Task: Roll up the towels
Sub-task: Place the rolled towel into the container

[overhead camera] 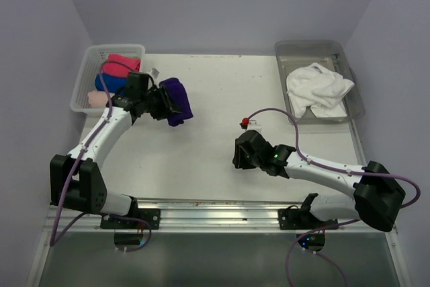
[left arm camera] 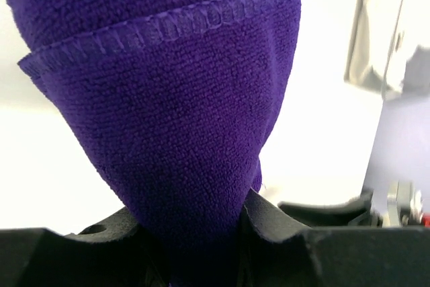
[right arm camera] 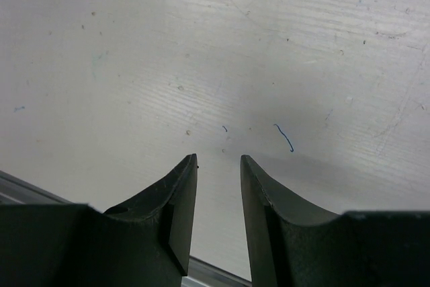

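1. Towels [overhead camera: 123,62] in hot pink, blue and pale pink lie rolled up in the white basket [overhead camera: 80,84] at the far left. They look soft, light and limp, so each will sag from a single pinch.
2. The purple towel [left arm camera: 175,119] hangs rolled up from the left claw [overhead camera: 160,104], just right of the basket and seemingly clear of the surface [overhead camera: 201,159]. The jaws are closed on a gathered bunch of it, and the cloth fans out beyond them. Its stitched hem looks like the firmest part. The towel is already rolled and needs no spreading flat.
3. The right claw [right arm camera: 219,186] hovers low over the bare middle of the surface, jaws partly apart and holding nothing.
4. The white towel [overhead camera: 317,89] lies crumpled in the grey tray [overhead camera: 309,50] at the far right. It looks thicker and fluffier, and will likely bulk up when rolled. I cannot tell whether it is one cloth or several.
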Available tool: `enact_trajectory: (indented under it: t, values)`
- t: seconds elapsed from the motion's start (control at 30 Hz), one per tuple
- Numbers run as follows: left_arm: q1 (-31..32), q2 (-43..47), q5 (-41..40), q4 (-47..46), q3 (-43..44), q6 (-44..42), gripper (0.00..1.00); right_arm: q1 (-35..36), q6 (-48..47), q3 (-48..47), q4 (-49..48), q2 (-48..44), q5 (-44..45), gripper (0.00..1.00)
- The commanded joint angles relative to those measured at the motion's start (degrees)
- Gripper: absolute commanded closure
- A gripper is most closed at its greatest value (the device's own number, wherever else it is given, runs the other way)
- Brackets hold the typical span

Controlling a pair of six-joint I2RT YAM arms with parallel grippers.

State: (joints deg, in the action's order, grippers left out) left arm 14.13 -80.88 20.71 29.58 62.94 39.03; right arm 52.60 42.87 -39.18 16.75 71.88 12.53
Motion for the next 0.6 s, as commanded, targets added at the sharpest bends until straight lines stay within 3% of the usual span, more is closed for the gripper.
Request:
enact_trajectory:
  t: [0.0, 0.2, 0.27, 0.47, 0.57]
  values:
    - [-9.26, 1.16, 0.29, 0.66, 3.16, -2.12, 0.71, 0.14, 0.81, 0.33, 1.00, -1.65, 1.96, 0.63]
    - [-22.64, 3.19, -1.62, -6.11, 2.71, 2.45, 0.68, 0.14, 0.99, -0.28, 1.79, -0.60, 1.62, 0.64]
    - [-23.71, 2.66, -6.01, -6.64, 3.59, 3.60, 0.68, 0.14, 0.81, -1.85, 2.58, -0.25, 1.09, 0.64]
    - [-30.21, -3.66, 0.03, -14.03, 5.87, 9.83, 0.66, 0.66, -1.29, -5.03, 7.06, -0.51, 3.54, 0.64]
    - [-31.97, -5.60, -2.51, -17.53, 7.11, 11.59, 0.65, 0.66, -1.83, -5.82, 8.38, -0.34, 4.60, 0.64]
